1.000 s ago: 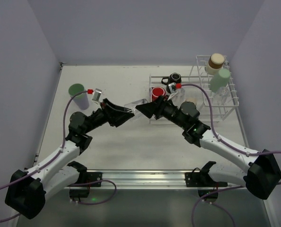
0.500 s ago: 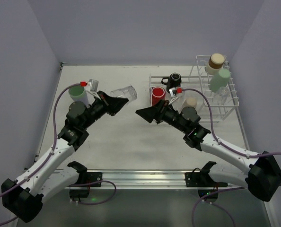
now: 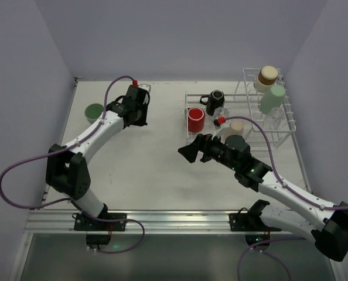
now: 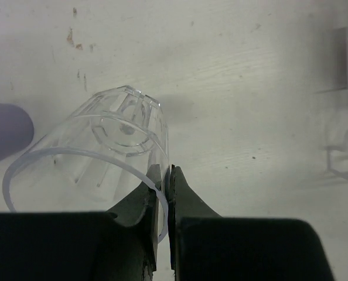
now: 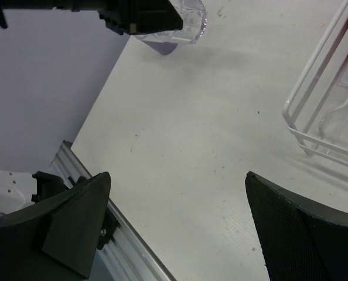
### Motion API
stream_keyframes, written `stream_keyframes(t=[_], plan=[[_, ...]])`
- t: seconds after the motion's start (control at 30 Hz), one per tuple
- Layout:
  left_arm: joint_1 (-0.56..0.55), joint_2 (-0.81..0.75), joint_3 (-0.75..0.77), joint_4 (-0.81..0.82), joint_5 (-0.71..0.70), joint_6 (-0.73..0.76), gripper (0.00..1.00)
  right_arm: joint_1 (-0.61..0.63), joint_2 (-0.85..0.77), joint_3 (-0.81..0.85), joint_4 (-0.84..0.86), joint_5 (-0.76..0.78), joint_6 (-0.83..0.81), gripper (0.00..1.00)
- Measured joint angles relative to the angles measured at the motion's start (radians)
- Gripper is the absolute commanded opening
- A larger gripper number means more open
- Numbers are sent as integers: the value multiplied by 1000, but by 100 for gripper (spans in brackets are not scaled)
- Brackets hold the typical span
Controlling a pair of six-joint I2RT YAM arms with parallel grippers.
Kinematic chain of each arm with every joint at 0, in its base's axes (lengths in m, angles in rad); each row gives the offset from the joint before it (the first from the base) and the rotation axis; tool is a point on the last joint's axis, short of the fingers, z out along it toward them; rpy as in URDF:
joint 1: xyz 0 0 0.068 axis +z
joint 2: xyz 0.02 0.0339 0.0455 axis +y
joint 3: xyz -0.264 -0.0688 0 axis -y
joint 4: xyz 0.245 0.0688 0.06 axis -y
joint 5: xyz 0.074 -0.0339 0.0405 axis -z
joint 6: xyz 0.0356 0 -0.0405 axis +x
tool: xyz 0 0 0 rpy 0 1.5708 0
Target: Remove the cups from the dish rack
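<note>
While my left claw (image 4: 167, 175) is pressed together, it pinches the thin wall of the clear glass (image 4: 103, 146) right at the rim, one finger inside the mouth and one outside. My right claw (image 5: 177, 175) is spread as wide as it goes, with nothing between its fingers and only bare table (image 5: 209, 117) under it.

The glass is tipped well over. Its long axis runs away from my left wrist, with the open mouth near my fingers and the ribbed base pointing out over the table. It throws a shadow just beside it, but I cannot tell whether it touches the surface. It sits on the left half of the table, near the lavender tumbler (image 3: 94, 111) with the green inside, and well apart from the dish rack (image 3: 277, 130) on the right.

In the low basket of the rack stand a red mug (image 3: 195, 119) and a black-handled mug (image 3: 214, 98). A tan-brown cup (image 3: 268, 76) and a pale green cup (image 3: 272, 98) sit up in the tall slotted part.

The table is pale, off-white and lightly speckled, closed in by plain lavender-grey walls (image 3: 180, 41), with a metal rail (image 3: 174, 219) along the near edge.
</note>
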Motion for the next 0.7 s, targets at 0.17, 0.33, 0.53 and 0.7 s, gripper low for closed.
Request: stream_keyframes(t=[0.17, 0.33, 0.53, 0.7], plan=[[91, 199, 119, -96, -6, 63, 0, 0, -35, 0, -49, 0, -48, 99], [163, 328, 200, -131, -2, 96, 0, 0, -38, 0, -58, -1, -67, 99], [188, 420, 245, -143, 21, 108, 5, 0, -37, 0, -64, -4, -78, 99], [185, 430, 268, -150, 40, 119, 38, 0, -31, 0, -67, -3, -80, 99]])
